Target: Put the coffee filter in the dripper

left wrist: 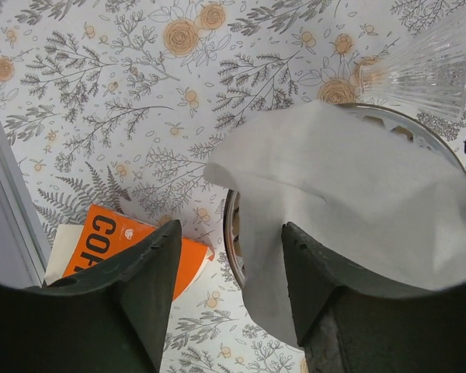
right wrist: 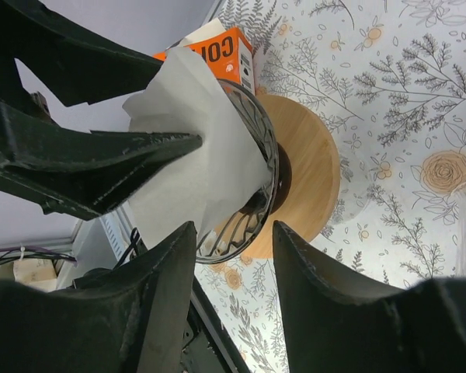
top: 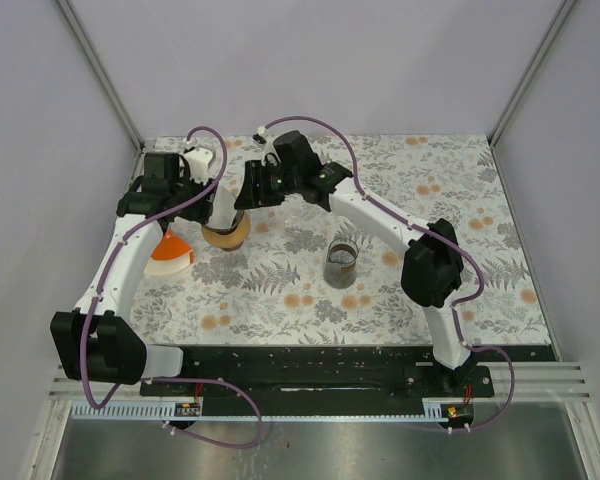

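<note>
Left hand (left wrist: 229,233) angled down over the dripper (right wrist: 307,175), fingers spread; white filter (left wrist: 342,186) leans on one finger, partly inside the dripper's wire cone. Right hand (right wrist: 234,227) just beside the dripper, fingers likewise spread.

The white paper coffee filter (left wrist: 349,194) drapes, creased, over the rim of the wire dripper (right wrist: 266,148) on its wooden base (right wrist: 314,175).
</note>
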Motion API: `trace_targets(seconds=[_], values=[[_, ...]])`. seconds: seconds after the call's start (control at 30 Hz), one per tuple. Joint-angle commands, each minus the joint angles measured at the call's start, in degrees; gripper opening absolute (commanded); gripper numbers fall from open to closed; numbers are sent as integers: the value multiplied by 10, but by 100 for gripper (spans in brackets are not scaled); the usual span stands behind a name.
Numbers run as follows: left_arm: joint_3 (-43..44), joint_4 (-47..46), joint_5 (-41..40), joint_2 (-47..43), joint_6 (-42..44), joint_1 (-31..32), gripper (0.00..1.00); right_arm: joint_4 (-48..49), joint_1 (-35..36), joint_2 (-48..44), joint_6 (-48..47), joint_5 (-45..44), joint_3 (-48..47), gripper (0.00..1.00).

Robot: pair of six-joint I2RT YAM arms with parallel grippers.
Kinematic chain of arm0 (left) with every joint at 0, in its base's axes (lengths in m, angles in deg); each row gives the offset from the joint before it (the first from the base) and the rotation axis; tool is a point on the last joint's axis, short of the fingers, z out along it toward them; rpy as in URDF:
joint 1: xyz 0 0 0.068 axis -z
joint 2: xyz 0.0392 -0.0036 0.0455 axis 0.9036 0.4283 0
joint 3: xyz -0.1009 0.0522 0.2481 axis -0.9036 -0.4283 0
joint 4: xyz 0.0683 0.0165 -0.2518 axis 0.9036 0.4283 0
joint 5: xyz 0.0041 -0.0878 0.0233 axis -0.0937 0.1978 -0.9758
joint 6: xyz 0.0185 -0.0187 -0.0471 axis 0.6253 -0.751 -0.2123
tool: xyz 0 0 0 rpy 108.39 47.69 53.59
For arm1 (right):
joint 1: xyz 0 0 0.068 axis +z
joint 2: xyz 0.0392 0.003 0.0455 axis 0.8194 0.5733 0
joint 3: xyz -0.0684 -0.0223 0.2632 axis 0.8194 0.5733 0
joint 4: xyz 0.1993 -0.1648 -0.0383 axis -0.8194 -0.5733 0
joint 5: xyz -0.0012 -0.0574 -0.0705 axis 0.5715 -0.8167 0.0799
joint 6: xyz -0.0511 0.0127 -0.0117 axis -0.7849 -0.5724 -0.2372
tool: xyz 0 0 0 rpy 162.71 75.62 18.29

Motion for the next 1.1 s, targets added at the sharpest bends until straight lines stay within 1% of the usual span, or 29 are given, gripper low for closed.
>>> trace_targets(seconds=[0.0, 0.1, 0.3, 0.43, 0.73, 0.9, 1.07], values=[[29, 3, 1, -20, 6, -3, 63, 0, 6, -15, -19, -1, -29, 53], [38, 7, 4, -25, 5, -3, 69, -5, 5, -20, -26, -5, -32, 55], [55, 15, 4, -28, 6, -3, 76, -27, 5, -44, -54, -21, -42, 58], [66, 20, 0, -32, 7, -3, 82, -38, 3, -69, -77, -38, -44, 60], [87, 33, -2, -48, 6, -3, 86, -68, -1, -100, -103, -60, -42, 62], [101, 52, 14, -66, 1, -3, 87, -99, -29, -156, -130, -98, -2, 64], [114, 68, 57, -81, -14, -3, 88, -117, -105, -265, -144, -158, 106, 68]])
